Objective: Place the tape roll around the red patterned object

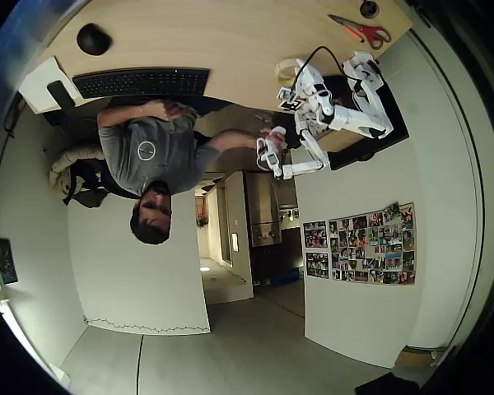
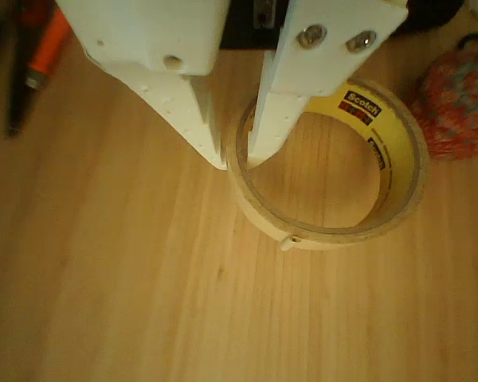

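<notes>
The tape roll (image 2: 327,167) is a pale yellow ring lying flat on the wooden table; in the overhead view it (image 1: 287,69) is a small pale ring by the arm's tip. My gripper (image 2: 237,159) comes down over the ring's left wall, one white finger (image 2: 193,111) outside it and the other inside the hollow. The jaws stand close together on that wall. The red patterned object (image 2: 458,99), a pink-red mottled lump, sits just right of the ring, apart from it and outside the hollow. In the overhead view the gripper (image 1: 293,85) is at the table's near edge.
Red-handled scissors (image 1: 362,31) and a small black knob (image 1: 368,8) lie beyond the arm. An orange and black tool (image 2: 36,60) lies at the wrist view's upper left. A keyboard (image 1: 140,81) and mouse (image 1: 93,39) sit far left, with a person by the table edge.
</notes>
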Robot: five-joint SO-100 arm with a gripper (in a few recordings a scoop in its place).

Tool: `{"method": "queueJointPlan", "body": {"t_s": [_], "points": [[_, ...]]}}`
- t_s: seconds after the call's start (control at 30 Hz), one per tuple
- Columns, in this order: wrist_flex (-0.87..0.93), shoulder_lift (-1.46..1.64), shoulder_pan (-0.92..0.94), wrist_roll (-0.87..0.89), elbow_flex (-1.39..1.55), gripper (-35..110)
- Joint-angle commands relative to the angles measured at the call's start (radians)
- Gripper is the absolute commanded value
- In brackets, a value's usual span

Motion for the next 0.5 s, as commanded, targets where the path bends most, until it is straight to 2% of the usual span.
{"method": "queueJointPlan", "body": {"t_s": [0.0, 0.17, 0.27, 0.47], "points": [[0.153, 0.077, 0.003, -0.046, -0.152, 0], [0.265, 0.195, -0.006, -0.086, -0.221, 0], [0.302, 0.262, -0.072, -0.066, -0.273, 0], [0.339, 0.249, -0.324, 0.118, -0.383, 0]]}}
